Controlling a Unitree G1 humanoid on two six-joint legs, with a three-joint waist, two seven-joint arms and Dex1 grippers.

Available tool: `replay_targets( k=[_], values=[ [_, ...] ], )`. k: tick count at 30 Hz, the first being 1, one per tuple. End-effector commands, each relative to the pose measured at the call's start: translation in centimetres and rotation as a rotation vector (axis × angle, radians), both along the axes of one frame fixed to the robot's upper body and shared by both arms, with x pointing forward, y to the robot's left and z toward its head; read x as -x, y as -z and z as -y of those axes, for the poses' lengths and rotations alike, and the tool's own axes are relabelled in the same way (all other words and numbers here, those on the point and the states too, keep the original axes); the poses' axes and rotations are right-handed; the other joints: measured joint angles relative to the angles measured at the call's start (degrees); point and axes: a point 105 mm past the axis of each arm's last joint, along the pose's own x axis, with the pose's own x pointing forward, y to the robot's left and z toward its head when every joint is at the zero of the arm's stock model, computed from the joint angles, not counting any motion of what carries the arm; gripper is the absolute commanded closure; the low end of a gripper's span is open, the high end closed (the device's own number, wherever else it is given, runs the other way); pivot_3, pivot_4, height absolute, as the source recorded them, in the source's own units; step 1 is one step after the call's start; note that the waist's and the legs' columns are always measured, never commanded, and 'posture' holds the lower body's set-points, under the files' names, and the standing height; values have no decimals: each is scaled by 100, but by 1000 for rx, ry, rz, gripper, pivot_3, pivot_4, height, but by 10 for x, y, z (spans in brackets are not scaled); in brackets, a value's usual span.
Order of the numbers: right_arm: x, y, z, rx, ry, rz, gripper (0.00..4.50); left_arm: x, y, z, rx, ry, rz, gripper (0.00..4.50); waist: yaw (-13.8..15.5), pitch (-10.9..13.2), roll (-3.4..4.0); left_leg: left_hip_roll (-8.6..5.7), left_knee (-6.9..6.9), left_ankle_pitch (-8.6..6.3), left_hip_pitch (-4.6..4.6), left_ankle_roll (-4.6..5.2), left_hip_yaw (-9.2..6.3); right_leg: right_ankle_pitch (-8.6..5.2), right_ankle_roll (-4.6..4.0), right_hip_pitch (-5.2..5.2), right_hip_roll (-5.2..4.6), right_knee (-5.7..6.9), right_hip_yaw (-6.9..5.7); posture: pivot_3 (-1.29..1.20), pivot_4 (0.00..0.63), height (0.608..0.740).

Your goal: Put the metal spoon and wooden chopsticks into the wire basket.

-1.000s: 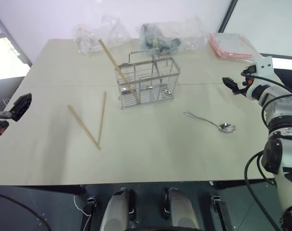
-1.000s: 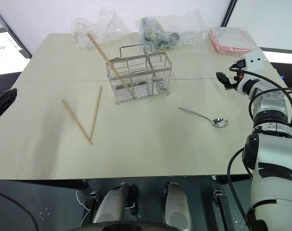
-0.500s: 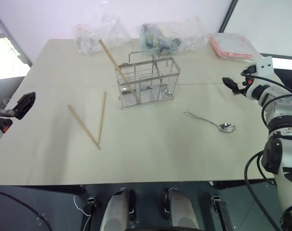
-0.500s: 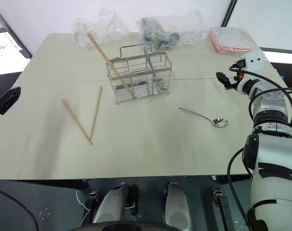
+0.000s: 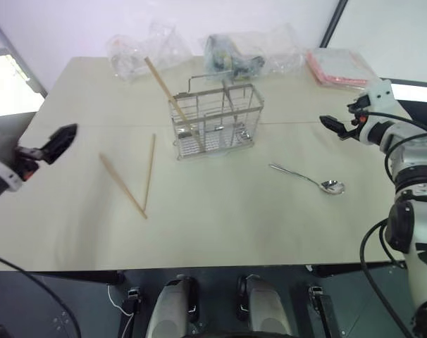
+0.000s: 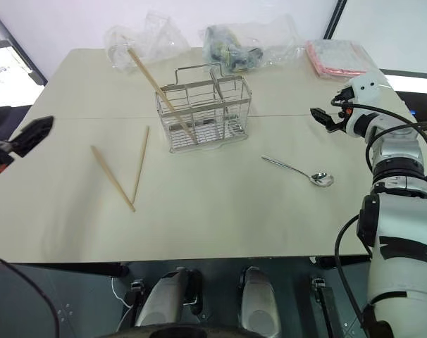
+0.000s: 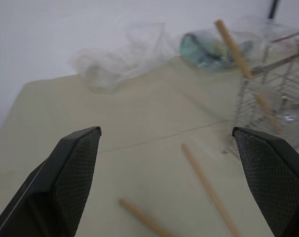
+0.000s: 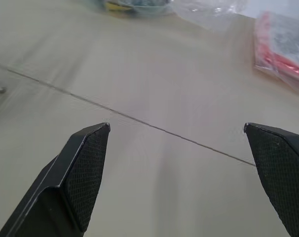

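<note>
Both tools stand wide open w/ nothing held – our left tool (image 5: pixel 64 134) is over the counter's (image 5: pixel 220 218) left edge, facing two loose chopsticks (image 5: pixel 132 177), prob. to take one; our right tool (image 5: pixel 329 123) hangs right of the basket (image 5: pixel 215 120). One stick (image 5: pixel 170 97) already leans in the basket, the spoon (image 5: pixel 308 179) lies btw. basket & right tool – no writing we can read.

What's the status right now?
Both claws, left and right, open, empty. One chopstick in basket; two chopsticks, spoon on table. Nothing blocking.
</note>
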Motion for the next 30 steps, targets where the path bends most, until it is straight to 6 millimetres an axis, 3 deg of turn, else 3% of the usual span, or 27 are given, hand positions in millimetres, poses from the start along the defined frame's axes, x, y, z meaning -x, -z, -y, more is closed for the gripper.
replay_targets(
  k=[1, 7, 10, 21, 28, 30],
  values=[
    [10, -30, -20, 120, -227, -4, 46, 15, -3, 60, -75, 296, -20, 0, -9, 0, 0, -1, 0, 0, 2, 0, 0, 0, 0, 1, 0, -1, 1, 0, 150, 699],
    [43, -5, -38, 264, -567, -294, 46, 28, 6, 110, -91, 572, -92, 0, -5, 0, 1, 1, -2, 1, 7, 1, -1, 0, 0, 3, 6, 4, 3, 0, 150, 699],
    [52, 14, -38, 292, -623, -402, 46, 28, 8, 123, -88, 653, -118, 0, 12, 0, 0, -3, 0, 2, 8, 0, -1, 0, 1, 7, 4, 4, 3, 0, 150, 699],
    [58, 64, -33, 287, -568, -539, 46, 29, 3, 137, -137, 763, -140, 0, 10, 0, 0, -4, 1, 4, 10, -2, 0, 0, 0, 9, 5, 3, 4, 0, 150, 699],
    [50, 75, -40, 297, -524, -549, 46, 26, -1, 135, -145, 750, -127, 0, 7, -1, -2, -4, 1, 5, 11, -4, -2, 0, 1, 11, 6, 3, 4, 0, 150, 699],
    [49, 77, -42, 299, -524, -552, 581, 25, -2, 135, -148, 745, -124, 0, 7, -1, -3, -4, 1, 5, 16, -4, -3, 0, 1, 16, 7, 2, 3, 0, 150, 699]
  ],
)
